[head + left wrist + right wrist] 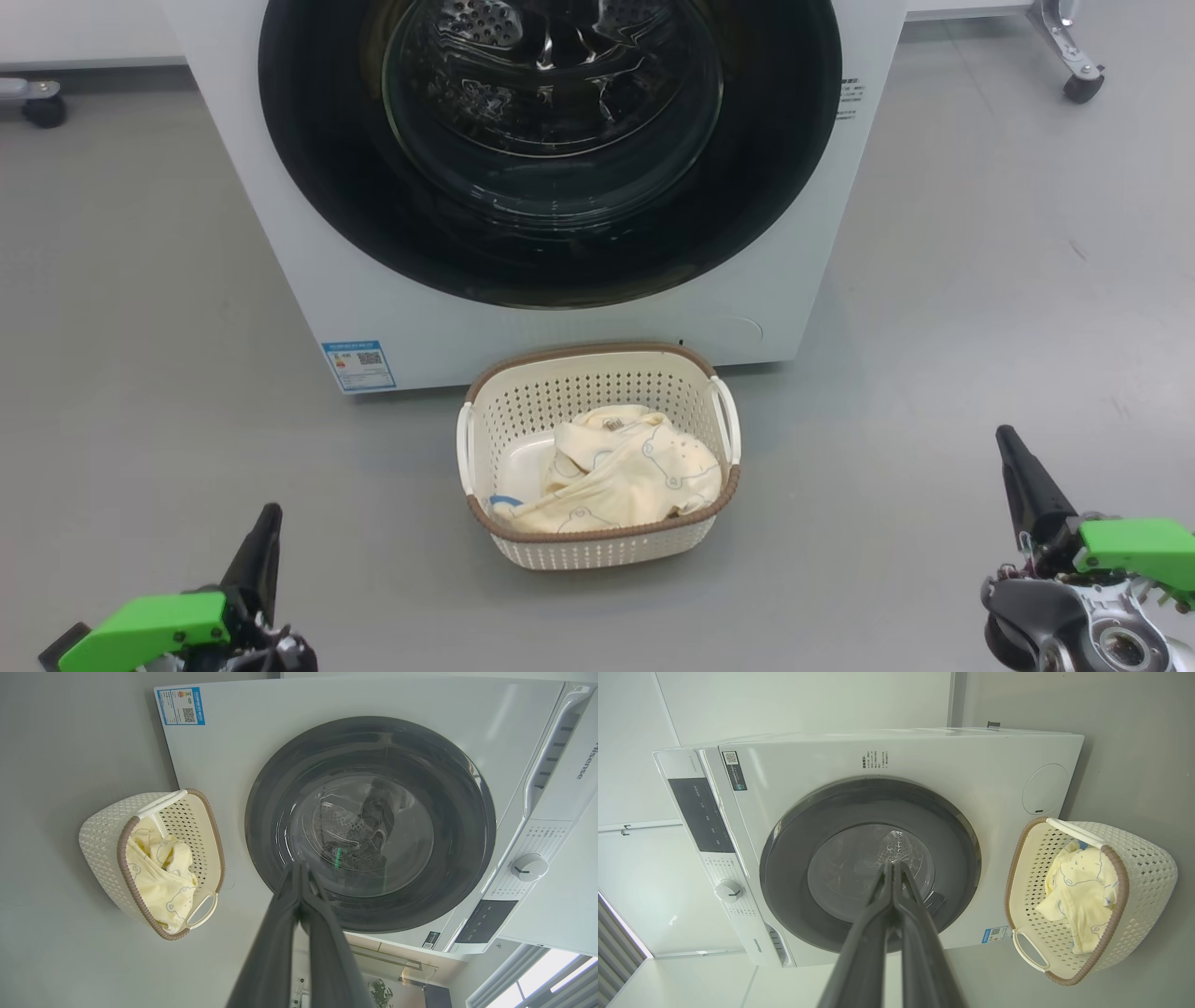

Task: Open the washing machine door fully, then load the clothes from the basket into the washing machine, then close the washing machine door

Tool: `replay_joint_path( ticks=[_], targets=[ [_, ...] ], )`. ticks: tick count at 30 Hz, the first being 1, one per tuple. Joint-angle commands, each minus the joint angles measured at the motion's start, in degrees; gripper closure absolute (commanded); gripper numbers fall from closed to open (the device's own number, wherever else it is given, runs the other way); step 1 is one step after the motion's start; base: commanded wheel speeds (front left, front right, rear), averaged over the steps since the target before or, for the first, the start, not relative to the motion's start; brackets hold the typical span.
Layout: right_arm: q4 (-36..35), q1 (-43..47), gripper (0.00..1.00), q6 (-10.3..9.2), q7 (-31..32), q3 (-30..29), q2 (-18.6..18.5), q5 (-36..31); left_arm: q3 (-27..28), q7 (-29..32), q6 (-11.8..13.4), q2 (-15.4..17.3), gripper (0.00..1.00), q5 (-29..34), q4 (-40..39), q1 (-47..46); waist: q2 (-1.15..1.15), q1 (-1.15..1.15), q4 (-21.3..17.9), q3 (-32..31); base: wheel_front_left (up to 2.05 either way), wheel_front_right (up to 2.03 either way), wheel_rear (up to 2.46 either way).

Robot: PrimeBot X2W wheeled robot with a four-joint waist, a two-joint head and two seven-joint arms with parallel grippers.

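Observation:
The white washing machine (560, 327) stands ahead with its round black-rimmed door (551, 149) shut flat against its front. On the floor just before it sits the cream perforated basket (597, 546), with cream-yellow clothes (625, 471) heaped inside. My left gripper (266, 523) is at the lower left and my right gripper (1008, 443) at the lower right, both shut, holding nothing, well back from basket and machine. The left wrist view shows the door (369, 821), basket (107, 826) and clothes (163, 877). In the right wrist view are the door (868, 863) and basket (1143, 872).
Grey floor lies open on both sides of the basket. A castor wheel (1083, 86) on a metal leg stands at the far right, another castor (42, 107) at the far left. A blue sticker (358, 364) marks the machine's lower front corner.

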Motion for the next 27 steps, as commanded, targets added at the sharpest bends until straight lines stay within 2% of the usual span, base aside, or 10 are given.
replay_joint_path(
  ticks=[1,2,5,18,27],
  targets=[
    [-1.8,-3.1,1.0,0.21,0.2,1.0,-1.2,0.4,2.0,0.4,-0.4,0.6,1.0,0.6,-1.6,-1.8,0.0,0.0,0.0,0.0,0.0,0.0,0.0],
    [0.0,0.0,0.0,0.0,0.0,0.0,0.0,0.0,0.0,0.0,0.0,0.0,0.0,0.0,0.0,0.0,0.0,0.0,0.0,0.0,0.0,0.0,0.0],
    [2.0,1.0,0.0,0.0,0.0,0.2,0.5,0.0,-0.2,0.0,0.1,-0.3,0.0,0.0,2.1,0.6,0.0,0.0,0.0,0.0,0.0,0.0,0.0],
    [0.8,0.5,0.0,0.02,-1.1,0.3,0.0,-1.1,-1.3,-1.6,0.0,-0.2,0.0,0.5,0.9,-0.2,0.0,0.0,-0.1,0.0,0.0,0.0,0.0],
    [0.5,-0.1,0.0,0.04,-2.9,1.0,-1.1,-5.1,-2.3,-3.5,0.0,0.6,0.0,3.8,0.1,-0.9,0.0,0.0,-0.1,0.1,0.0,0.0,0.0]
  ],
)
